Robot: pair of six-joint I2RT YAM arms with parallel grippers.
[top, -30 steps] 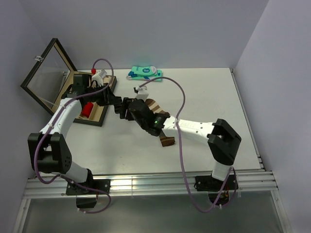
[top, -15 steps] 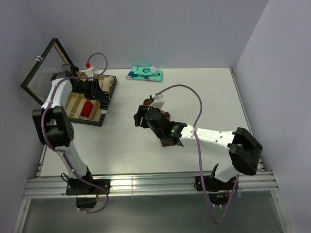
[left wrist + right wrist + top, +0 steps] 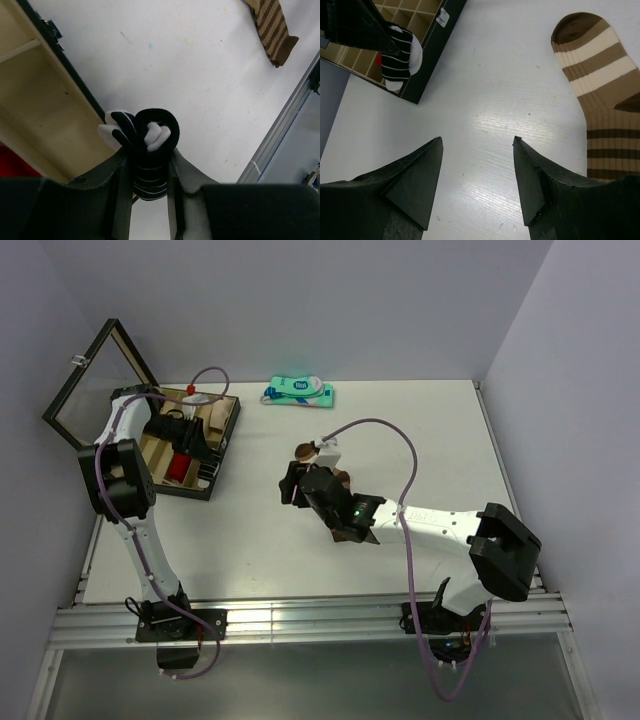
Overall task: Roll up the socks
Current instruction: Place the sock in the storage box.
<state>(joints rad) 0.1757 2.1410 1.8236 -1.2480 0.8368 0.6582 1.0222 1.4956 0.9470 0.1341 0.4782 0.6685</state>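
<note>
black striped sock (image 3: 152, 142), rolled, pinched by left gripper (image 3: 148, 165) at the divided box (image 3: 436, 50), likely for stowing; right gripper (image 3: 477, 150) gapes beside the flat brown sock (image 3: 605, 95).

Plain pale lavender-grey walls (image 3: 330, 300) enclose a matte white rectangular tabletop (image 3: 430, 430) at the back and both sides, evenly lit, with silver aluminium rails (image 3: 300, 620) along its near edge.
</note>
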